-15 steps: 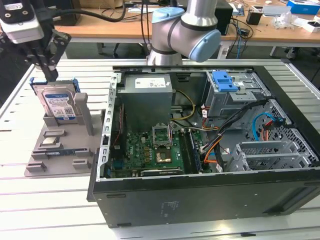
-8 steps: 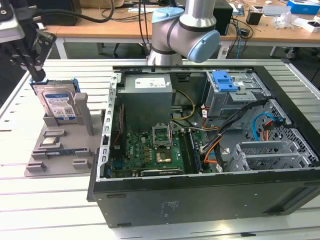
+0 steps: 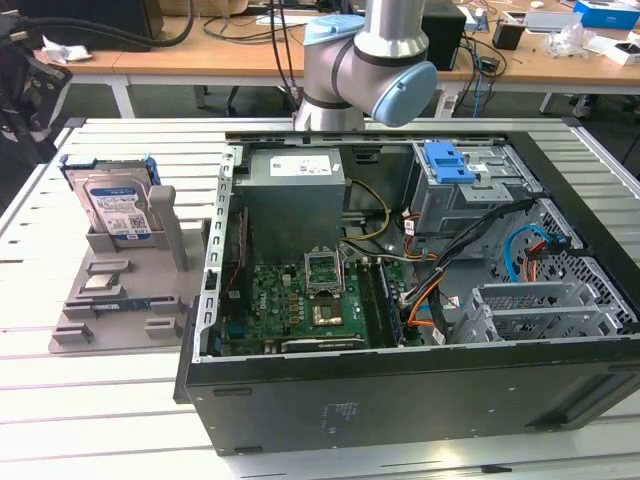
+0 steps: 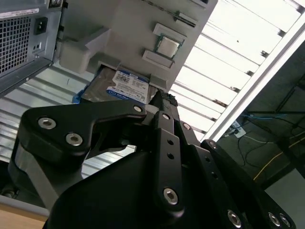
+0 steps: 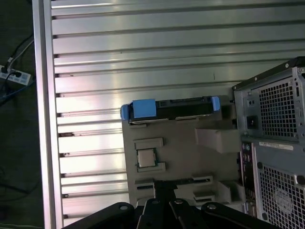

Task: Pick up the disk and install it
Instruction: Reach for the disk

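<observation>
On the slatted counter (image 3: 100,420), at the exterior view's left, a grey holder (image 3: 130,290). Upright in its far slot, the disk (image 3: 118,205), with the white-and-blue label toward the near side and the blue frame around its edges. Not yet lifted.

In the first wrist view, the disk (image 5: 167,109) seen from its edge. In the second wrist view, the disk (image 4: 125,87) with its label showing.

On the same holder, nearer than the disk, a small square chip (image 3: 100,283) lying flat.

Just beside the holder, at the exterior view's right, an open computer case (image 3: 400,390) on its side. Inside it:
- a grey power-supply box (image 3: 295,195) at the far wall
- a green board (image 3: 290,300) nearer
- a blue latch piece (image 3: 448,162) at the far right

Behind the case, the arm (image 3: 370,70).

In both wrist views, the claw (image 4: 162,98) (image 5: 162,188) pointing toward the holder, apart from the disk, with nothing seen in it. Released or clenched: clenched.
</observation>
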Controlling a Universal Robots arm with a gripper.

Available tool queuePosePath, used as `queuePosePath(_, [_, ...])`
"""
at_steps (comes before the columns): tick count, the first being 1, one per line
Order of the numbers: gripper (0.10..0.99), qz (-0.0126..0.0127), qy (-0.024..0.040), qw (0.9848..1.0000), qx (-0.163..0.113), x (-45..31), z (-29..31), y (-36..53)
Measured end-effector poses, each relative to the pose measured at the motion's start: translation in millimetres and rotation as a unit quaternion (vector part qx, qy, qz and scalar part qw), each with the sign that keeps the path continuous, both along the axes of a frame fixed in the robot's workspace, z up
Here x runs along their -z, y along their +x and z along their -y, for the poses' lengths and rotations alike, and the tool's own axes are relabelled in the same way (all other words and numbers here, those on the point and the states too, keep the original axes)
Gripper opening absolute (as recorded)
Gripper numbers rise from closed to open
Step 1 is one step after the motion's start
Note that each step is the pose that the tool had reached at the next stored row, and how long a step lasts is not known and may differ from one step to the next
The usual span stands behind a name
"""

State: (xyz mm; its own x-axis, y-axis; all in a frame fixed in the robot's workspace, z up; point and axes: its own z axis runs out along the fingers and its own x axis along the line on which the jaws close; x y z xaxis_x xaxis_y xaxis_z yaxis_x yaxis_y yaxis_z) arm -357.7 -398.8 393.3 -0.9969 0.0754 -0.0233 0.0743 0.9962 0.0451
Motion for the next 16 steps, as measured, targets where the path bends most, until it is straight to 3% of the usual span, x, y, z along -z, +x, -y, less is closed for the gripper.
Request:
queuePosePath(5, [0.102,0.0000,0.0000,1.0000,0.000,0.1,0.0,-16.6])
queuePosePath(8, [0.102,0.0000,-0.0006,1.0000,0.000,0.1,-2.8,-17.1])
queuePosePath(13, [0.102,0.0000,-0.0098,1.0000,0.000,0.1,-18.6,-15.9])
queuePosePath(16, [0.102,-0.0001,-0.0154,0.9999,0.000,0.7,-23.9,-10.1])
